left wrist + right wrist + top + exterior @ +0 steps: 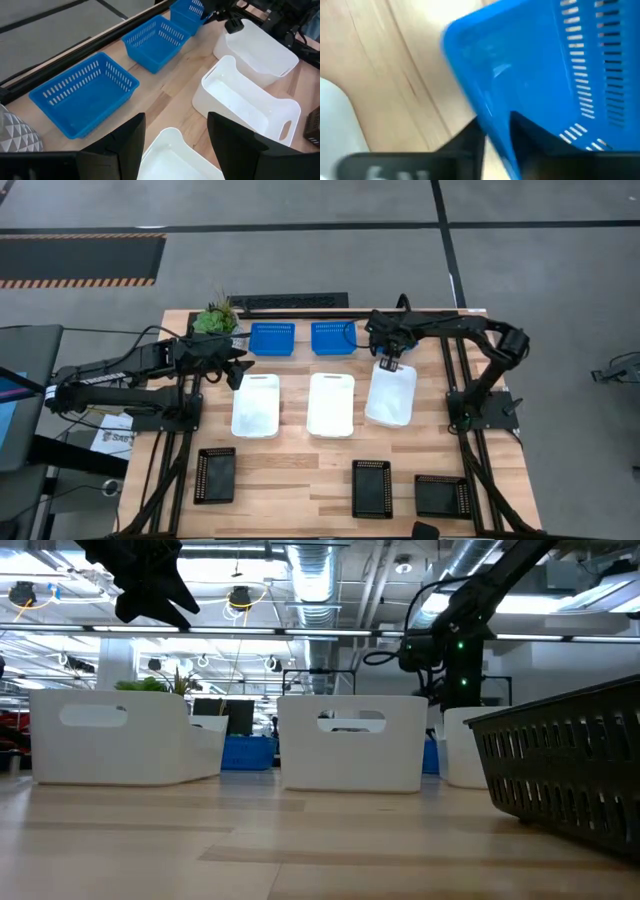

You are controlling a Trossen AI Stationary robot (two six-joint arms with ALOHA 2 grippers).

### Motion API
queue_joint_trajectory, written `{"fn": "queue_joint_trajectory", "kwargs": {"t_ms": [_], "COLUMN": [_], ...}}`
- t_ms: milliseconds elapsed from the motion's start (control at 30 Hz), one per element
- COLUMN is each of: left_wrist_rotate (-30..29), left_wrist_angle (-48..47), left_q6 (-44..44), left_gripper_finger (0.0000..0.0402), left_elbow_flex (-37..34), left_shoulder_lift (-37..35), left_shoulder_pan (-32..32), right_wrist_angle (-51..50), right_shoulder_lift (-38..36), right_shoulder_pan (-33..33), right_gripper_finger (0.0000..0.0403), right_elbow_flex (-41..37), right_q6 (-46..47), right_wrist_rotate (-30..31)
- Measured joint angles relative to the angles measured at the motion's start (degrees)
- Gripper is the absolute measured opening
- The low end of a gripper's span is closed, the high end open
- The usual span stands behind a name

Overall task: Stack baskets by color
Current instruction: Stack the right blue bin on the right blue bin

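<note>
Three blue baskets stand in a row along the table's far edge: left (85,92), middle (155,42), right (190,10). In the high view my right arm covers most of the right one. My right gripper (389,362) (497,147) is closing on that basket, beside the right white basket (391,395). My left gripper (238,375) (175,145) hangs open above the far end of the left white basket (256,405) and touches nothing. A third white basket (331,403) stands in the middle. Three black baskets (215,475) (371,487) (441,495) sit along the near edge. My right gripper has one wall of the right blue basket, close to a corner (492,117), between its two fingers. One finger (470,145) is outside the basket and the other (535,150) is inside. The fingers come steeply from above. Whether the basket's bottom is on the table does not show.
A small green potted plant (215,318) stands at the table's far left corner, next to the left blue basket. A dark bar (290,302) runs along the far edge. Bare wood lies between the white row and the black baskets.
</note>
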Motion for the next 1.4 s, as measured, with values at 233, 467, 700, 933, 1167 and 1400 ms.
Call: {"fn": "queue_joint_trajectory", "kwargs": {"t_ms": [233, 467, 700, 933, 1167, 1400], "left_wrist_rotate": [0.00, 0.00, 0.02, 0.00, 0.02, 0.02], "left_wrist_angle": [-0.02, -0.02, -0.18, -2.21, -2.32, -2.21], "left_q6": [0.00, 0.00, 0.00, 0.00, 0.00, 0.00], "left_gripper_finger": [0.0201, 0.0201, 0.0201, 0.0201, 0.0201, 0.0201], "left_elbow_flex": [0.00, 0.00, 0.00, 0.00, 0.00, 0.00], "left_shoulder_lift": [0.00, 0.00, 0.00, 0.00, 0.00, 0.00], "left_shoulder_pan": [0.00, 0.00, 0.00, 0.00, -0.02, -0.02], "right_wrist_angle": [-0.37, -4.83, -11.42, -8.95, -1.52, 7.51], "right_shoulder_lift": [-1.38, -1.78, -1.78, -1.36, -1.25, 0.83], "right_shoulder_pan": [0.08, 0.82, 3.89, 10.18, 12.88, 13.03], "right_gripper_finger": [0.0021, 0.0011, 0.0008, 0.0005, 0.0007, 0.0010], "right_elbow_flex": [0.00, 2.84, 14.92, 24.74, 25.29, 25.40], "right_q6": [0.07, 0.53, 1.60, -1.59, -2.97, -2.97], "right_wrist_rotate": [0.05, 0.58, 4.12, 4.13, 2.71, 0.38]}}
